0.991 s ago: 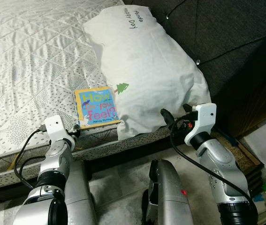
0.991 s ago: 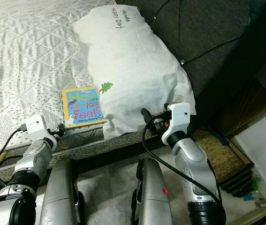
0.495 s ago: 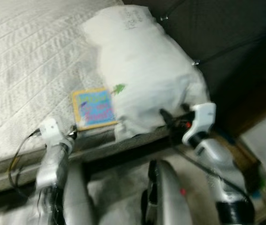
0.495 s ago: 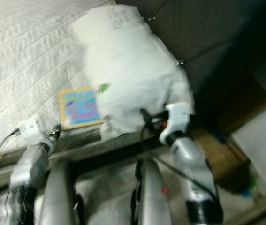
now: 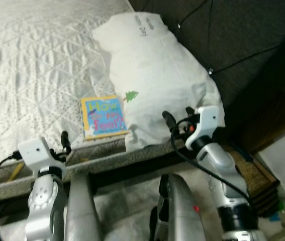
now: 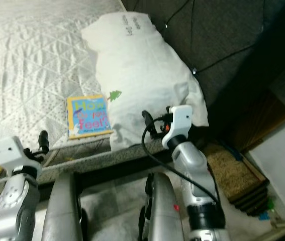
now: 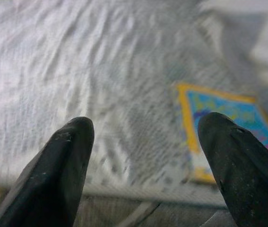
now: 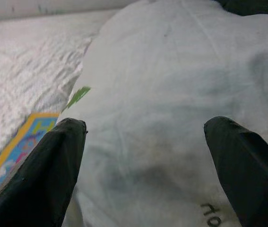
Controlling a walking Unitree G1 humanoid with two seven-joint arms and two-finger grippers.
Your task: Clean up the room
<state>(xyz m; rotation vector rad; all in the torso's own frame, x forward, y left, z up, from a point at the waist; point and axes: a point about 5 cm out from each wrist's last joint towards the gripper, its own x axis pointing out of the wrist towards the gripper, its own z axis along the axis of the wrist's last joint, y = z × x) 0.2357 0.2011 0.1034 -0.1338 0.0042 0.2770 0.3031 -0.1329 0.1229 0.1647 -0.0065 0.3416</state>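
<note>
Two grippers, left [image 7: 143,142] and right [image 8: 145,142], fingers apart, book [image 5: 103,117] near mattress edge [image 5: 102,155], beside pillow [image 5: 157,80]

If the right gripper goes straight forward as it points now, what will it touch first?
Most likely the big white fabric pillow: the open right gripper points straight at it, close, with nothing between.

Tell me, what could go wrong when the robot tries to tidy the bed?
The book lies right at the mattress edge, so a nudge from the open left gripper might knock it to the floor. One side of the book touches the pillow; if the open right gripper pulls the pillow, it may drag the book along. The pillow also overhangs the edge and could slide off.
</note>
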